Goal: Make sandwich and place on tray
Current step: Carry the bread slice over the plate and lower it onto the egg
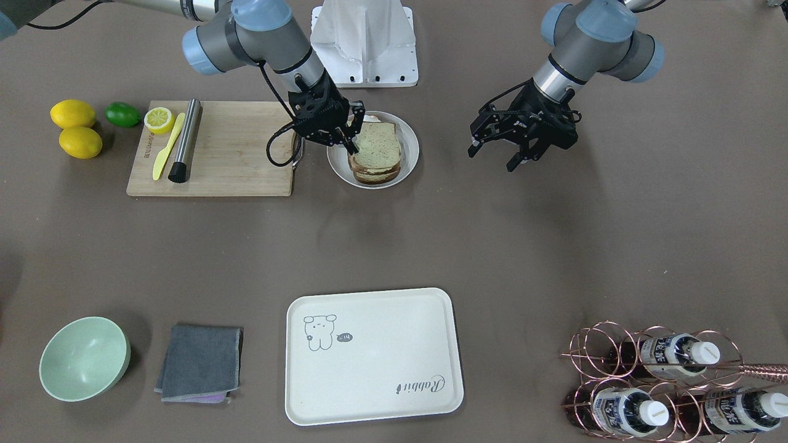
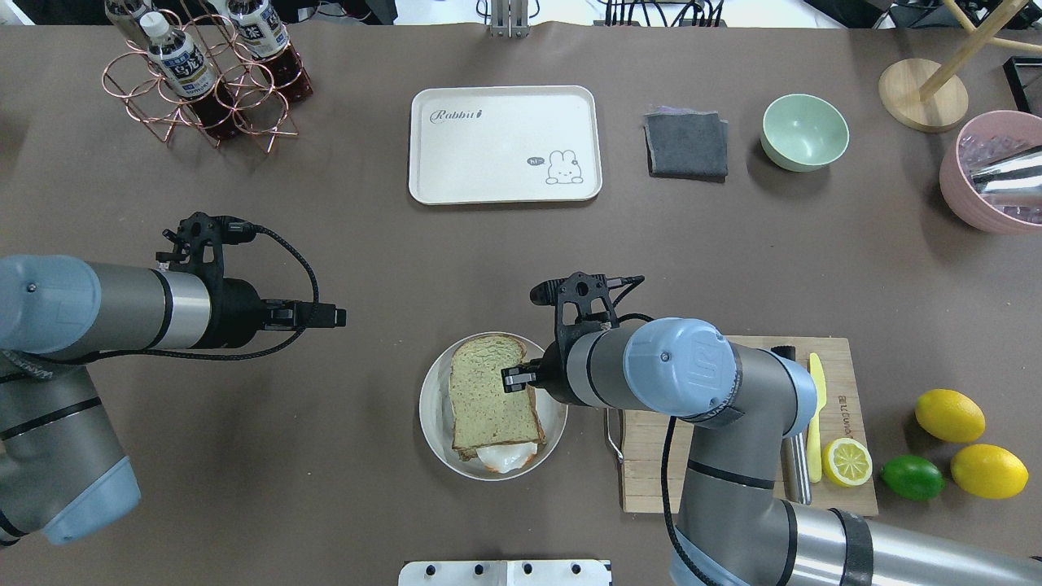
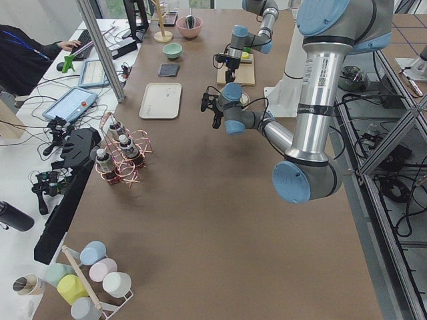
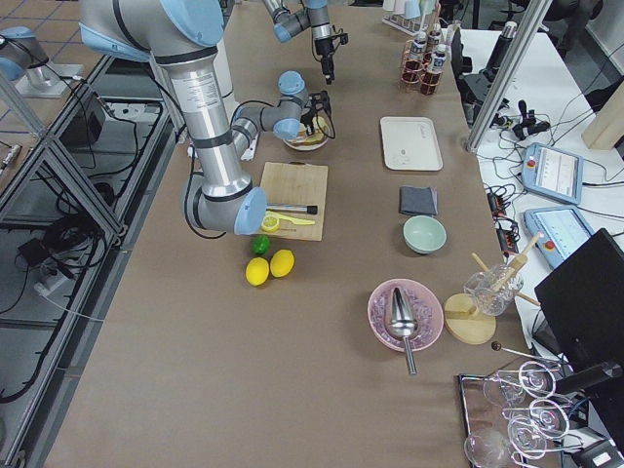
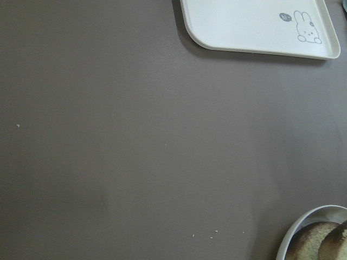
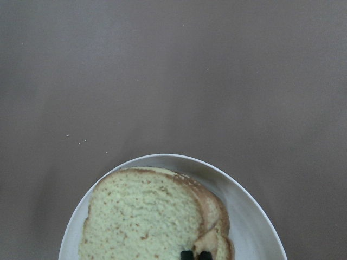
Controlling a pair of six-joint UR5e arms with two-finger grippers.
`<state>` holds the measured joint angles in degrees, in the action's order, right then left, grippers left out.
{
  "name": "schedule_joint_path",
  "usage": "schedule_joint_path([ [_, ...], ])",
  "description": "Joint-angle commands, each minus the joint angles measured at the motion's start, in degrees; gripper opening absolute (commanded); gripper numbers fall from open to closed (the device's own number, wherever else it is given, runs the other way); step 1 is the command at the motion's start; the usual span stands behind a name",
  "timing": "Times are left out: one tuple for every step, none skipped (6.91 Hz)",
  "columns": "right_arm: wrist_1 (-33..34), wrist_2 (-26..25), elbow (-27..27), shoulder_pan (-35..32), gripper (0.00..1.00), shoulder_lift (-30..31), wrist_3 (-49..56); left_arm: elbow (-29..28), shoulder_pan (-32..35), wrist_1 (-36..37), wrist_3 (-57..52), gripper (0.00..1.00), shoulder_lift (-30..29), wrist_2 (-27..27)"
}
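Note:
The sandwich (image 1: 377, 147) lies on a round white plate (image 1: 409, 144): tan bread slices with a white-and-orange fried egg (image 2: 505, 457) poking out at the near edge. My right gripper (image 1: 352, 138) is down at the sandwich's edge, shut on the top bread slice (image 2: 488, 391). In the right wrist view its fingertips (image 6: 195, 254) sit close together on the bread (image 6: 141, 216). My left gripper (image 1: 495, 157) is open and empty above bare table, off to the side of the plate. The cream tray (image 1: 372, 357) with the "Rabbit" script lies empty across the table (image 2: 505, 142).
A wooden cutting board (image 1: 234, 154) with a yellow knife, a steel rod and a half lemon lies beside the plate. Two lemons and a lime (image 1: 123, 114) lie past it. A green bowl (image 1: 84, 358), a grey cloth (image 1: 200, 363) and a copper bottle rack (image 1: 665, 381) flank the tray.

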<state>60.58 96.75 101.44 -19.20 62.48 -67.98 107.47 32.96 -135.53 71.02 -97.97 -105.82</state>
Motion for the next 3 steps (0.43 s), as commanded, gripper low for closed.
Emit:
schedule_joint_path([
  [-0.02,0.11,0.16,0.21,0.00,0.79,1.00,-0.07,-0.08,0.00,0.00,0.98,-0.03,0.00],
  [-0.02,0.11,0.25,0.13,0.00,1.06,1.18,-0.07,-0.09,0.00,0.00,0.98,-0.03,0.00],
  [-0.11,-0.06,0.51,-0.05,0.69,1.24,0.66,-0.16,-0.09,0.00,0.00,0.98,-0.12,0.00],
])
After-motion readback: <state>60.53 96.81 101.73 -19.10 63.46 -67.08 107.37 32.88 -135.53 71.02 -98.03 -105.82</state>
